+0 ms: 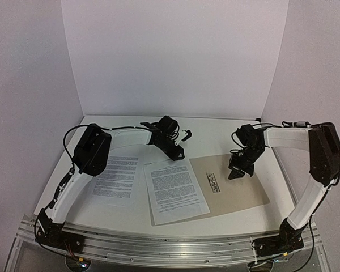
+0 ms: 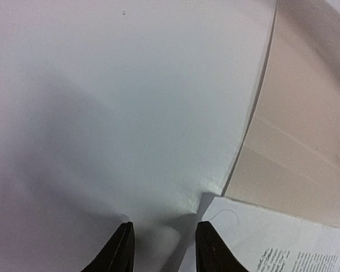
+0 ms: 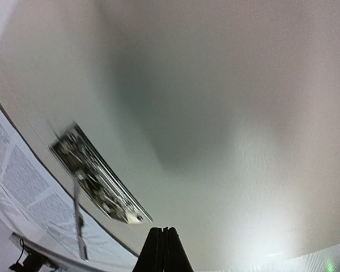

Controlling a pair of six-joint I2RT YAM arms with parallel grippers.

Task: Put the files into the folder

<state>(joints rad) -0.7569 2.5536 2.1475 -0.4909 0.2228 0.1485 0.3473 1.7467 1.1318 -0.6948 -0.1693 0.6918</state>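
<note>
The tan folder (image 1: 238,190) lies open and flat on the table right of centre, its metal fastener strip (image 1: 213,182) showing. One printed sheet (image 1: 175,190) overlaps the folder's left part; a second sheet (image 1: 116,177) lies on the table to its left. My left gripper (image 1: 177,152) is at the far corner of the overlapping sheet (image 2: 272,243), open, with only the white table between its fingers (image 2: 123,249). My right gripper (image 1: 236,171) points down at the folder (image 3: 226,113) just right of the fastener (image 3: 96,175), shut on nothing.
White walls enclose the table at the back and both sides. A black cable (image 1: 187,135) lies behind the left gripper. An aluminium rail (image 1: 158,245) runs along the near edge, where both arm bases are bolted.
</note>
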